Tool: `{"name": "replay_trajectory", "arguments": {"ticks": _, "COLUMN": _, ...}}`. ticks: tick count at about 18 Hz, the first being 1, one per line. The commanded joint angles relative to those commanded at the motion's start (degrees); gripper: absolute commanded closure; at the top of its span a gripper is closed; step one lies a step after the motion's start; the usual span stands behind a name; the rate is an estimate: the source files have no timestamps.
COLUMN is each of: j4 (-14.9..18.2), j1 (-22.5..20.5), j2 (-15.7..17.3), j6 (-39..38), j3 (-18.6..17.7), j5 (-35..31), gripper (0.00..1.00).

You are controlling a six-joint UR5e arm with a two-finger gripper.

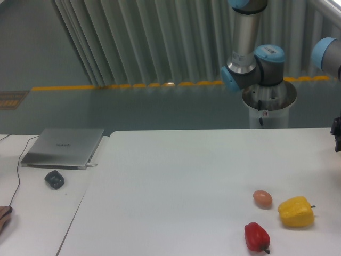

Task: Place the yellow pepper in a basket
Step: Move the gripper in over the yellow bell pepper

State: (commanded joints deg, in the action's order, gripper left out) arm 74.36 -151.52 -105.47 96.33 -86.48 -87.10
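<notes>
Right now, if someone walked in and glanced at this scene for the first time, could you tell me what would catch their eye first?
The bright yellow pepper at the table's near right stands out most, with the smaller red pepper in front of it to the left and a brown egg just behind. Next comes the robot arm rising behind the white table. A closed laptop and a dark mouse lie far left.

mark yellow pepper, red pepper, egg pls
yellow pepper [295,212], fixed camera, middle of its body
red pepper [256,236], fixed camera, middle of its body
egg [262,198], fixed camera, centre of the shell
</notes>
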Motion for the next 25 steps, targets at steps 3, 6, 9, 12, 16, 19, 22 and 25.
{"name": "replay_trajectory", "arguments": {"ticks": 3, "j4": -0.2, "j1": 0.6, "j2": -0.2, "j6": 0.2, "j3": 0.0, "j5": 0.0, "gripper": 0.00}}
{"name": "replay_trajectory", "arguments": {"ticks": 6, "j4": -0.2, "j1": 1.2, "j2": -0.3, "j6": 0.0, "j3": -0.1, "j5": 0.1, "gripper": 0.00}}
{"name": "replay_trajectory", "arguments": {"ticks": 9, "j4": -2.1, "j1": 1.8, "j2": -0.4, "j6": -0.2, "j3": -1.5, "j5": 0.2, "gripper": 0.00}}
{"name": "replay_trajectory", "arguments": {"ticks": 12, "j4": -5.2, "j1": 1.7, "j2": -0.2, "j6": -0.3, "j3": -3.2, "j5": 0.1, "gripper": 0.00}}
{"name": "replay_trajectory", "arguments": {"ticks": 16, "j4": -5.6, "j1": 1.9, "j2": -0.2, "j6": -3.1, "j3": -3.6, "j5": 0.3, "gripper": 0.00}}
{"name": "replay_trajectory", "arguments": {"ticks": 19, "j4": -7.0, "j1": 1.9, "j2": -0.3, "j6": -5.8, "j3": -3.9, "j5": 2.4, "gripper": 0.00}}
{"name": "replay_trajectory", "arguments": {"ticks": 22, "j4": -8.9, "j1": 2.0, "j2": -0.4, "j6": -6.1, "j3": -3.9, "j5": 2.3, "gripper": 0.00}}
{"name": "replay_trajectory", "arguments": {"ticks": 25, "j4": -9.3, "j1": 3.4, "j2": -0.6, "j6": -7.6, "j3": -3.3, "j5": 2.2, "gripper": 0.00}}
